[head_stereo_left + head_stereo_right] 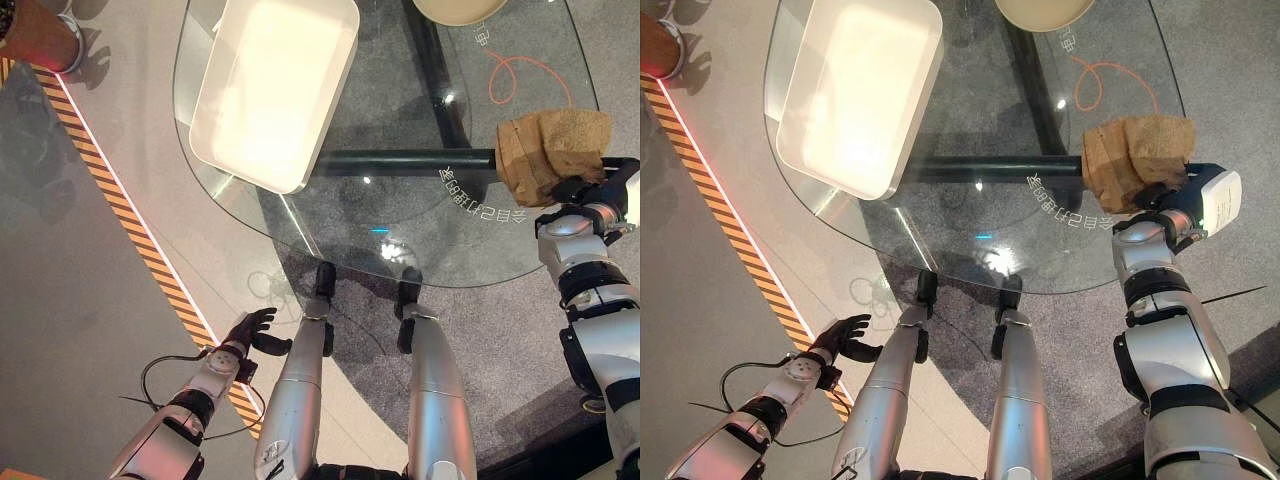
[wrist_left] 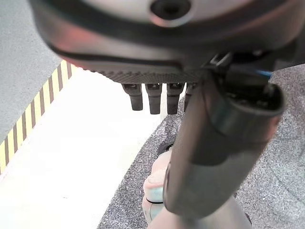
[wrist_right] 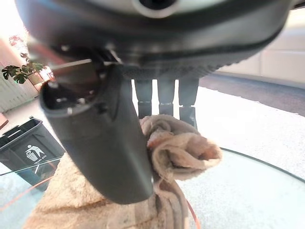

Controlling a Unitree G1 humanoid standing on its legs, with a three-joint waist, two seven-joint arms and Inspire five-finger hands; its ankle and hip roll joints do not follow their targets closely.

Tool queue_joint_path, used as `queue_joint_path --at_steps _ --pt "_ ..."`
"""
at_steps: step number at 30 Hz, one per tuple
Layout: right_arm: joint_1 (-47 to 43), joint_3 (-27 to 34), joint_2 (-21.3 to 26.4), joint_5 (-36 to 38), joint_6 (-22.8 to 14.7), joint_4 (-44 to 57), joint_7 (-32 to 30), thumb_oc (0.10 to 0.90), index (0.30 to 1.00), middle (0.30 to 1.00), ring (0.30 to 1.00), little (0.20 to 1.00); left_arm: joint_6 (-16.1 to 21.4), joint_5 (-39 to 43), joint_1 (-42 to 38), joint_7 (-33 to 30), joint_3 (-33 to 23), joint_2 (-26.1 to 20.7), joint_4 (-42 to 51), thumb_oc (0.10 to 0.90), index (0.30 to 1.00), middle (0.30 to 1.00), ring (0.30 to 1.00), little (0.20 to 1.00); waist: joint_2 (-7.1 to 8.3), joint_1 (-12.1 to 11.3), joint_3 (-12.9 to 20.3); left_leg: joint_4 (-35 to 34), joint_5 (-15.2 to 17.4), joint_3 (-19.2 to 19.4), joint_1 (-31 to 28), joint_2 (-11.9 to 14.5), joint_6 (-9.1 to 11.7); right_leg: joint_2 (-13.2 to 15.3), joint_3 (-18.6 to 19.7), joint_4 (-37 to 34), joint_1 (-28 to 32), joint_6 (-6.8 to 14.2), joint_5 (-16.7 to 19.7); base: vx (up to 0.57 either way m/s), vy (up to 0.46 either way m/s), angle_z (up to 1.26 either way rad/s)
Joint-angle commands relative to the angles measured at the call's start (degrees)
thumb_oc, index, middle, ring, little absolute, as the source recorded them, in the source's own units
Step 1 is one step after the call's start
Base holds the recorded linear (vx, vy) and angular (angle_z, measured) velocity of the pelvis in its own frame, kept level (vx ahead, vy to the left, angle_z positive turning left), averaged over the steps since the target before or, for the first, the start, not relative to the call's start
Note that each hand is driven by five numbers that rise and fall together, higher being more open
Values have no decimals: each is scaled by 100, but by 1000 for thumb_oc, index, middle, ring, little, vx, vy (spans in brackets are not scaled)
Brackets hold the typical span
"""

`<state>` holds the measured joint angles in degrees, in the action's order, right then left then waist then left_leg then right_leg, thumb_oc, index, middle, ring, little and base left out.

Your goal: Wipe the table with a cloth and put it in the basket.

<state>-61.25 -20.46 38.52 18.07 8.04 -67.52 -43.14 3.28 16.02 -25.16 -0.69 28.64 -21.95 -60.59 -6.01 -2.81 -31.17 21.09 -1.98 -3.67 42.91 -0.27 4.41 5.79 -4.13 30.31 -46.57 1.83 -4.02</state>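
Round clear glass desk (image 1: 330,230) on a dark frame, over grey carpet.

Crumpled tan terry cloth (image 1: 548,145): lies on the desk near its right edge, bunched at the side nearest the robot.

Right hand (image 1: 590,192): at the cloth's near edge, thumb and fingers (image 3: 166,98) closed on a gathered fold of the cloth.

White rectangular plastic basket (image 1: 215,130): on the desk's far left portion, well apart from the cloth.

Cream round dish (image 1: 1040,12): at the far edge, partly out of view.

Left hand (image 1: 250,330): hanging low off the desk beside the yellow-and-black striped floor tape (image 1: 130,225), fingers (image 2: 154,98) relaxed and spread, holding nothing.

Orange cable (image 1: 525,75): looped on the glass.
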Motion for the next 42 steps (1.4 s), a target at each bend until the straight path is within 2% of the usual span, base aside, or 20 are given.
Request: queue_joint_path --at_steps 1,16,32,39,42 --pt "-363 -360 674 -374 -503 503 -320 100 300 300 300 200 45 140 277 -32 -102 -317 -115 800 900 900 900 900 64 10 138 306 398 474 -159 -242 -434 -319 -260 -88 291 -73 -40 -8 6 -3" --pt "-550 -1059 56 -1026 -386 1686 207 100 300 300 300 200 72 7 263 -81 -127 -144 -135 800 900 900 900 900 32 -38 138 240 377 477 -246 -306 -397 -308 -299 -133 379 -112 -103 0 0 0" --pt "-591 -1710 -483 -1647 84 1333 994 100 300 300 300 200 179 -49 148 -150 15 57 -268 800 900 900 900 900 -48 -130 138 221 345 508 -240 -344 -387 -265 -370 -162 386 -134 -110 0 0 0" --pt "-540 -1857 -769 -1758 57 1098 1327 100 300 300 300 200 184 -29 104 -195 99 155 -276 800 900 900 900 900 -116 -152 138 209 323 527 -218 -364 -379 -244 -380 -190 367 -137 -93 0 0 0" --pt "-461 -1947 -902 -1928 -64 1145 1547 100 300 300 300 200 176 -29 98 -184 113 163 -258 800 900 900 900 900 -141 -154 138 178 302 532 -236 -384 -377 -242 -387 -212 372 -137 -79 0 0 0"
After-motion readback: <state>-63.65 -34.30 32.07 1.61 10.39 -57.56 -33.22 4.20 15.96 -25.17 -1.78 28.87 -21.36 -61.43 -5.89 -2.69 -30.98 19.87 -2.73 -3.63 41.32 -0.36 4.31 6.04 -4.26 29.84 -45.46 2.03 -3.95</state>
